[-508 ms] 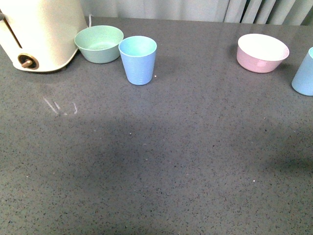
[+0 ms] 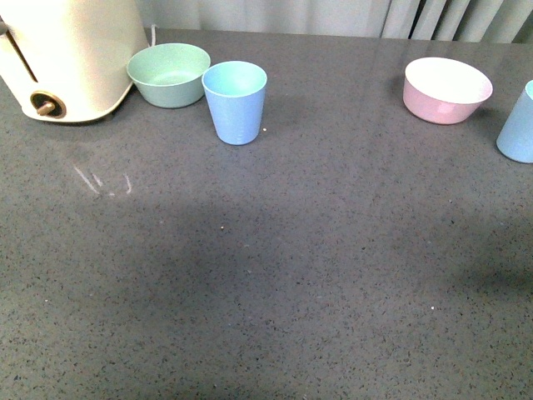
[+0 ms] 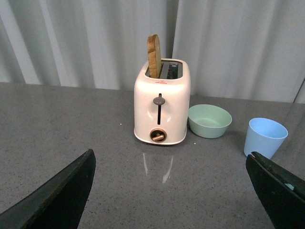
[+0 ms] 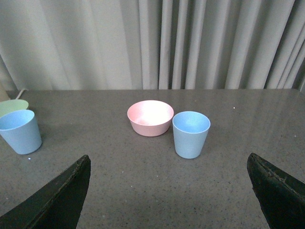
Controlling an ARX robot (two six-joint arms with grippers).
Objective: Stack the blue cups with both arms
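Note:
One blue cup (image 2: 236, 102) stands upright on the grey table, next to the mint-green bowl (image 2: 169, 73). The second blue cup (image 2: 518, 125) stands at the right edge of the front view, cut off by the frame. Neither arm shows in the front view. My left gripper (image 3: 174, 191) is open and empty, with the first cup (image 3: 265, 137) ahead near one finger. My right gripper (image 4: 171, 191) is open and empty; the second cup (image 4: 191, 133) stands upright ahead of it, with the first cup (image 4: 20, 131) far off to the side.
A cream toaster (image 2: 71, 54) with a slice of bread (image 3: 154, 56) stands at the back left. A pink bowl (image 2: 446, 89) sits back right, just beside the second cup (image 4: 150, 117). Curtains hang behind the table.

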